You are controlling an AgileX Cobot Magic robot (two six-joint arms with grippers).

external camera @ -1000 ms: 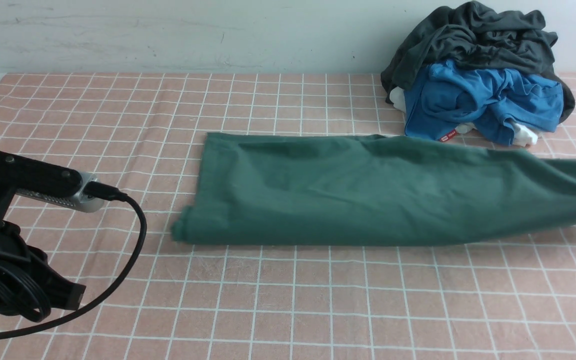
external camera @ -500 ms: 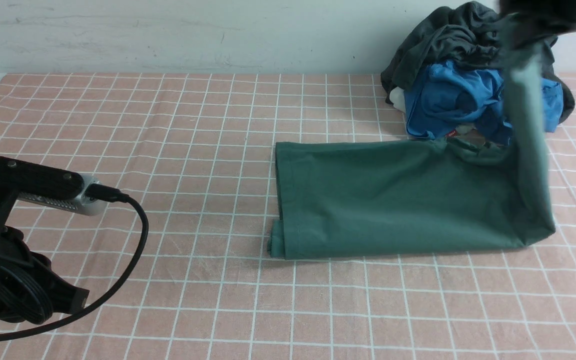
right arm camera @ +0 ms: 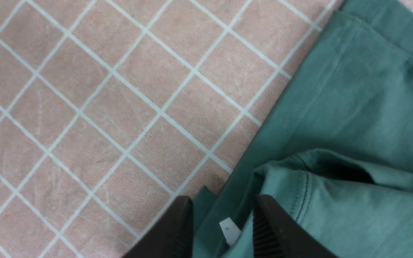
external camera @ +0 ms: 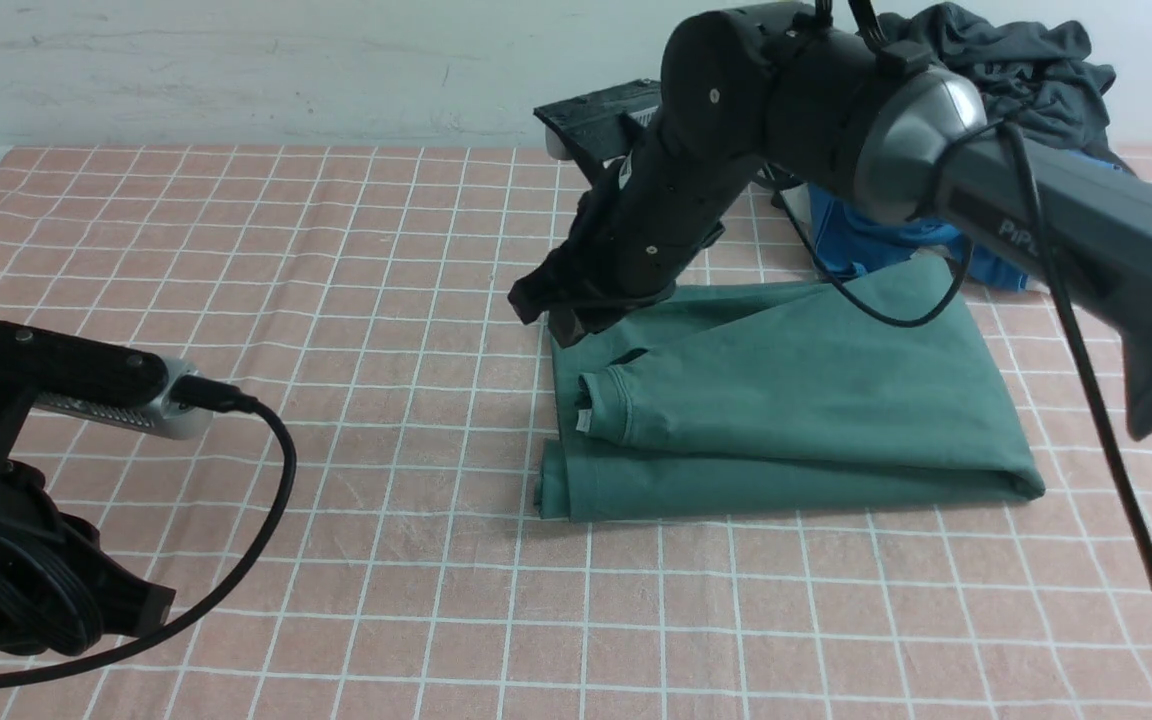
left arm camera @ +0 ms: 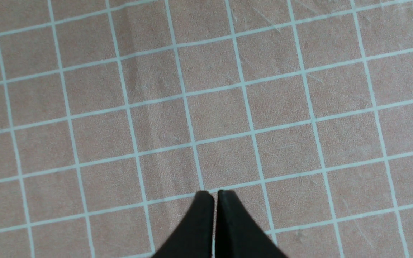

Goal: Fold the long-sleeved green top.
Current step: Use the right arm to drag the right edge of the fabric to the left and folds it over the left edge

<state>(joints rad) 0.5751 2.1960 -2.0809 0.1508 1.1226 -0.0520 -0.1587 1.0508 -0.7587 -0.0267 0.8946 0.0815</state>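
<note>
Right gripper [right arm camera: 223,212] stands with jaws parted over the collar end of the green long-sleeved top [external camera: 796,400], which lies doubled on the checked cloth [external camera: 416,250], so this fold looks laid and next it must lift clear.

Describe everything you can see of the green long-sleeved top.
The green long-sleeved top, seemingly soft dull-green cotton knit, lies folded over itself in a rough rectangle on the checked tablecloth. A ribbed neckline with a small white label shows at its left end, where the right pincer stands open, fabric edge below its jaws.
</note>
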